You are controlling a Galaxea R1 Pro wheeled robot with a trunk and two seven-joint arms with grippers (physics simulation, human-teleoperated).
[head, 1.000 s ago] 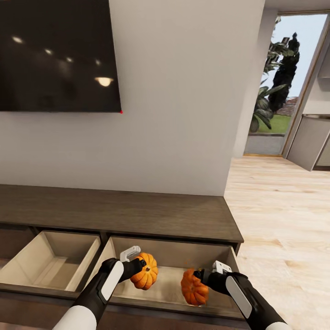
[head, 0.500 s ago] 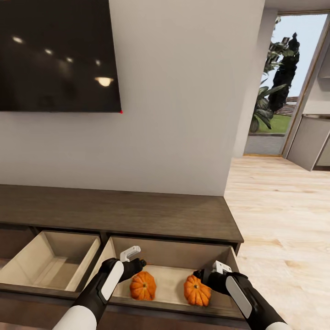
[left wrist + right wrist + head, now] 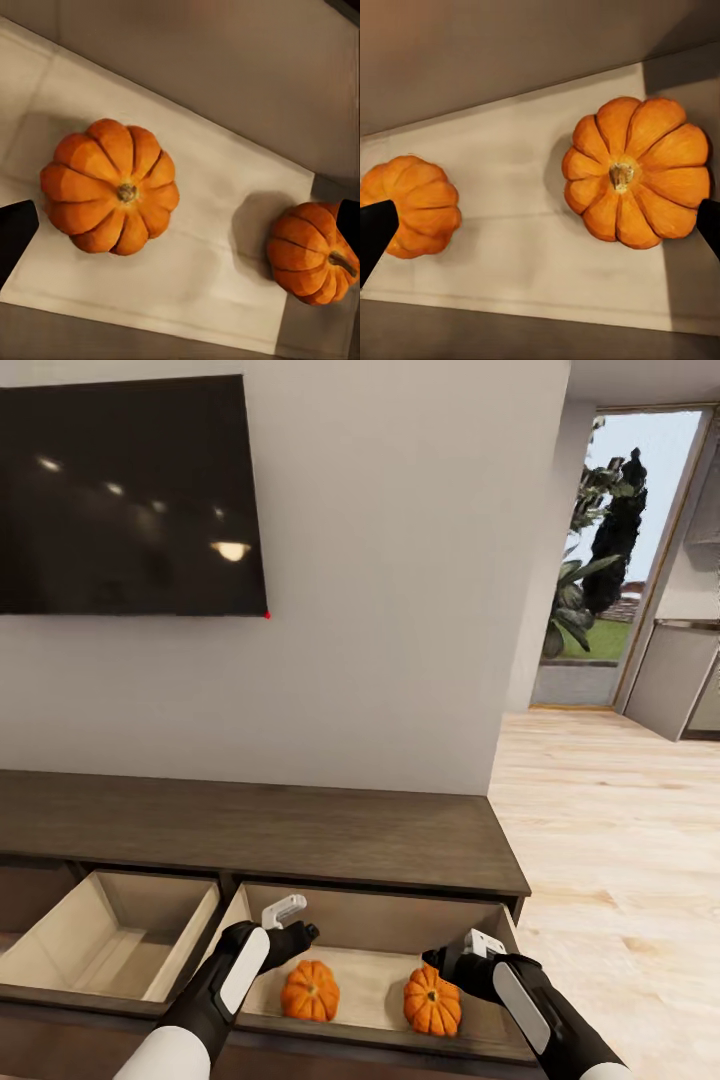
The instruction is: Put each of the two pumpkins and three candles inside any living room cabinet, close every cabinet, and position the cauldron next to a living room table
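Now both pumpkins sit on the pale floor of the open right-hand drawer [image 3: 372, 920] of the cabinet [image 3: 250, 830], well apart w/ bare drawer floor between them. Left pumpkin [image 3: 310, 991] lies near the drawer's front edge, stem [image 3: 126, 193] pointing straight up. Right pumpkin [image 3: 432, 1000] is close to the right side wall, stem also up, maybe tipped a touch. They're round, so no real long axis.

Left gripper [image 3: 300, 922] hangs above the left pumpkin, spread wide, holding nothing. Right gripper [image 3: 452, 955] hovers just over the right pumpkin, also spread, empty. Room to lift both arms straight up; the cabinet's top surface overhangs behind.

The neighbouring left drawer [image 3: 110, 940] is pulled out too. Wood floor [image 3: 600, 840] to the right is free.

Vs. a sec ago: each pumpkin was clamped in its gripper above the drawer; half a sec ago already dropped. The head view has tilted slightly, the TV [image 3: 130, 500] sits lower in it.
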